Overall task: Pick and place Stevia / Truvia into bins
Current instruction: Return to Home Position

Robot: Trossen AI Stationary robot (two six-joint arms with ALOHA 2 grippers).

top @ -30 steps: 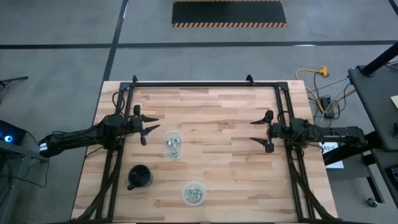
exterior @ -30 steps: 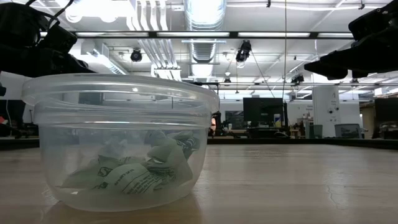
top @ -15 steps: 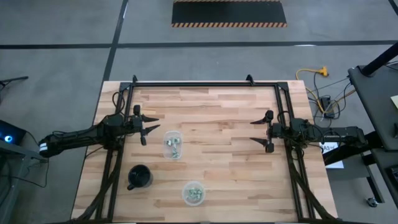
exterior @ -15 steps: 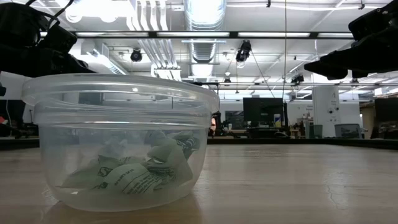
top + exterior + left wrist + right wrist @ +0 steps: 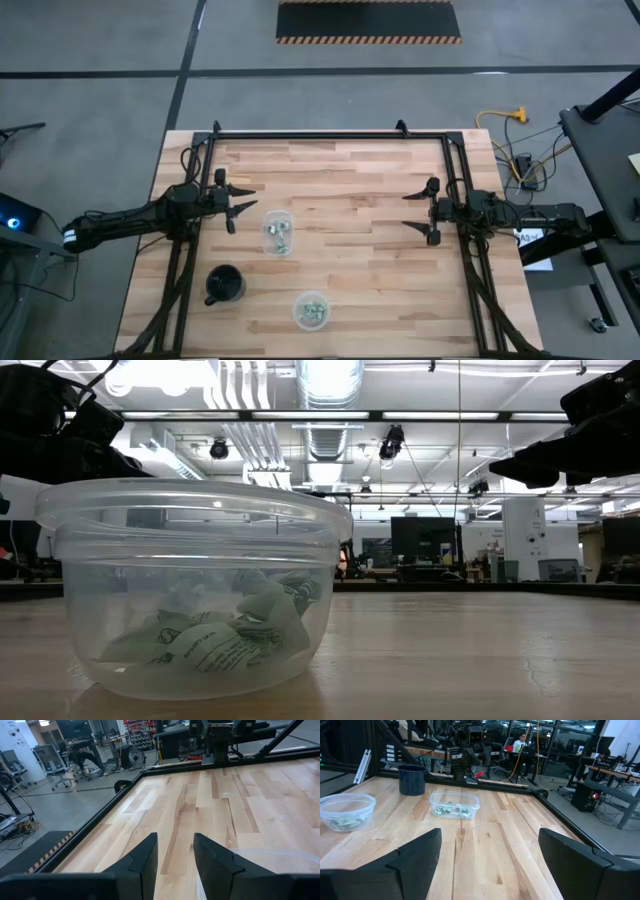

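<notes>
Both clear bins hold pale green and white Stevia / Truvia packets. The squarish bin (image 5: 278, 232) (image 5: 454, 804) stands left of the table's middle. The round bin (image 5: 311, 310) (image 5: 195, 590) (image 5: 347, 810) stands near the front edge, and its packets (image 5: 230, 635) lie in a heap on its bottom. My left gripper (image 5: 243, 205) (image 5: 175, 857) hovers just left of the squarish bin, open with nothing between its fingers. My right gripper (image 5: 408, 211) (image 5: 490, 855) hovers over the table's right part, wide open and empty.
A black mug (image 5: 224, 284) (image 5: 412, 780) stands at the front left, between the left arm and the round bin. A black frame (image 5: 330, 135) runs along the table's far edge and sides. Bare wood (image 5: 350, 180) lies between the two grippers.
</notes>
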